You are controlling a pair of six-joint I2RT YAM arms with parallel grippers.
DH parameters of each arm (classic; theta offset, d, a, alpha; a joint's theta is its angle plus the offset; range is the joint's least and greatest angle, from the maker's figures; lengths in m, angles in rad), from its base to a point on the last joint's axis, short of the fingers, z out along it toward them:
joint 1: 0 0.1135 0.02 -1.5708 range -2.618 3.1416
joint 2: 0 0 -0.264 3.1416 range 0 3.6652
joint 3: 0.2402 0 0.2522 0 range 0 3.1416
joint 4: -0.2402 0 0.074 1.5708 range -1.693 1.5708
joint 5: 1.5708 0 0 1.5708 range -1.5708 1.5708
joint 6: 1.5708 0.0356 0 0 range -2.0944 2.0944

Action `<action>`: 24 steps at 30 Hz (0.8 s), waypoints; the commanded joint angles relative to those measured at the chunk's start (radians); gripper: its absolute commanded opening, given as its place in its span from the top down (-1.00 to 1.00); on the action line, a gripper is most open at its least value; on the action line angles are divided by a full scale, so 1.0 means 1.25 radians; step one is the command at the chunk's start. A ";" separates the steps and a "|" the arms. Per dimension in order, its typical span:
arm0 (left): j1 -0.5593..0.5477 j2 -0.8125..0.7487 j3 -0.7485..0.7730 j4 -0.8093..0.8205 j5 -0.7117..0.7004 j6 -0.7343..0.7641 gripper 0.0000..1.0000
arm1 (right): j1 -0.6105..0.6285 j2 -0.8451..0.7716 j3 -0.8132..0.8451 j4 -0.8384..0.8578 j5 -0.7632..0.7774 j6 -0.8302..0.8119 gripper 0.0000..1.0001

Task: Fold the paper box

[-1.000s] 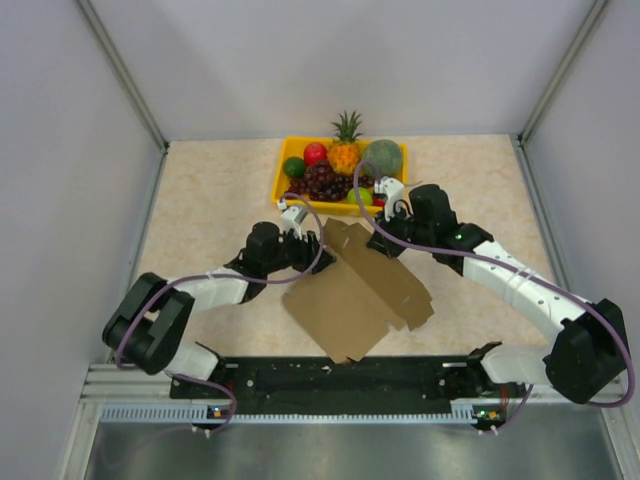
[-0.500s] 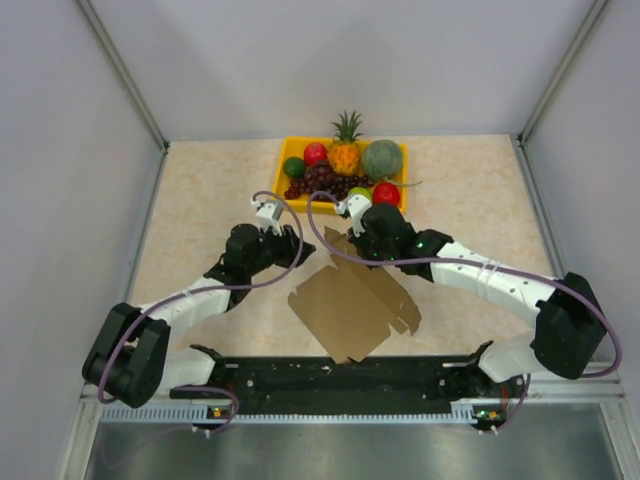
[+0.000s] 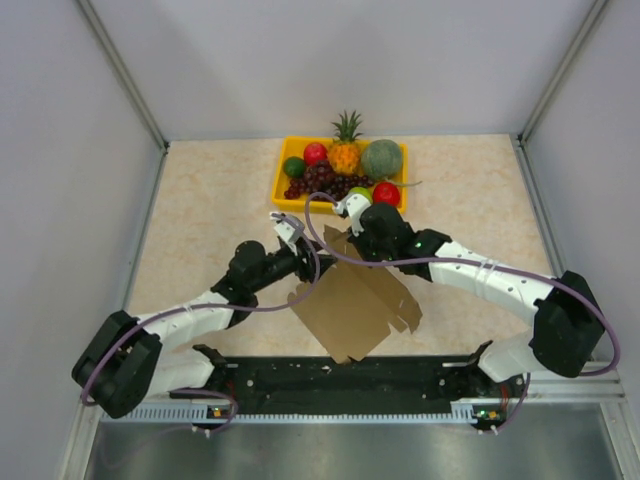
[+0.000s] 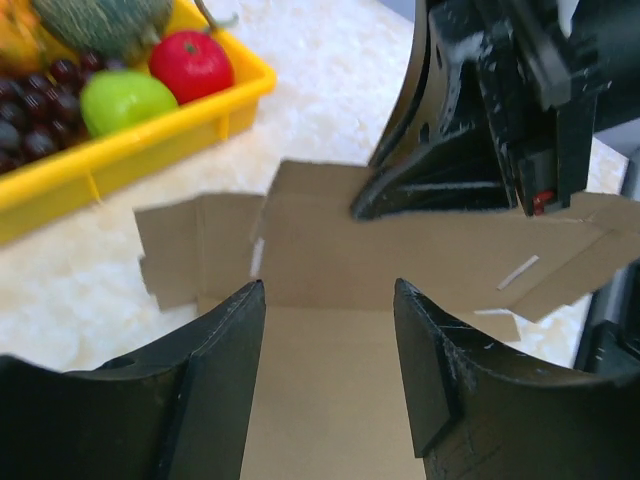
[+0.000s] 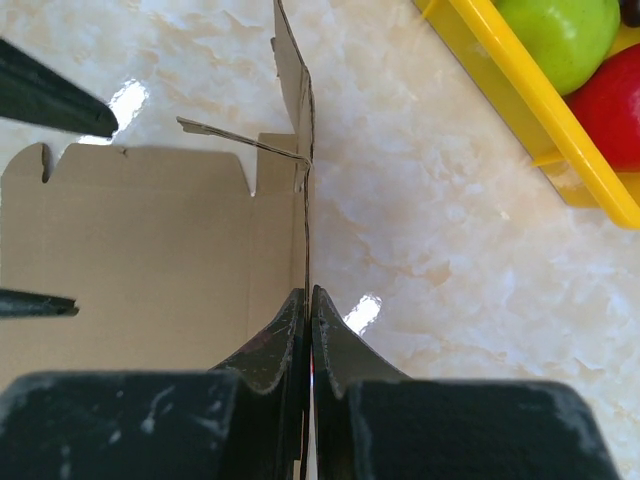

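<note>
Jaws, right: the right gripper [image 5: 308, 300] is shut on a thin flap [image 5: 304, 150] of the paper box [image 3: 350, 310]; the flap is held upright and is seen edge-on between the fingers.
Jaws, left: the left gripper [image 4: 330, 300] is parted and nothing is gripped; bare cardboard is framed between its two fingers at the left edge of the box.
Box position: the box is spread on the table [image 3: 200, 200] between the two arms, just in front of the yellow fruit tray [image 3: 281, 180]. Most of it lies flat, and only the far wall is raised.
What has changed: within the last second the right gripper stayed shut on the far flap. The left gripper was drawn back, then returned to the box's left edge with its jaws wider. The sheet was shifted slightly.
Meaning for the task: one wall is judged to be standing and pinned, so a second fold by the left gripper can be braced against it. Folding is judged to be at an early stage.
Risk: the pinched flap could be creased or pulled free if the sheet is pushed hard.
</note>
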 commanded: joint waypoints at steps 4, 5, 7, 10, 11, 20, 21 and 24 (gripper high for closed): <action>-0.011 0.039 0.039 0.119 -0.123 0.128 -0.18 | 0.008 0.016 0.009 0.000 -0.053 0.014 1.00; -0.011 0.047 0.047 0.118 -0.133 0.136 -0.17 | 0.007 0.015 0.008 0.004 -0.057 0.014 1.00; -0.011 0.060 0.054 0.137 -0.137 0.138 -0.17 | 0.003 0.010 0.006 0.005 -0.066 0.014 1.00; -0.011 0.089 0.053 0.193 -0.088 0.141 -0.17 | -0.002 0.008 0.004 0.009 -0.074 0.014 1.00; -0.011 0.099 0.054 0.218 -0.060 0.141 -0.16 | -0.004 0.009 0.004 0.009 -0.078 0.014 1.00; -0.011 0.172 0.093 0.222 -0.066 0.110 0.58 | -0.007 -0.001 -0.001 0.011 -0.080 0.046 0.84; -0.012 0.171 0.093 0.211 -0.074 0.112 0.75 | -0.010 -0.008 -0.005 0.011 -0.079 0.059 0.76; -0.012 0.171 0.095 0.206 -0.090 0.112 0.95 | -0.015 -0.029 -0.010 0.010 -0.059 0.090 0.52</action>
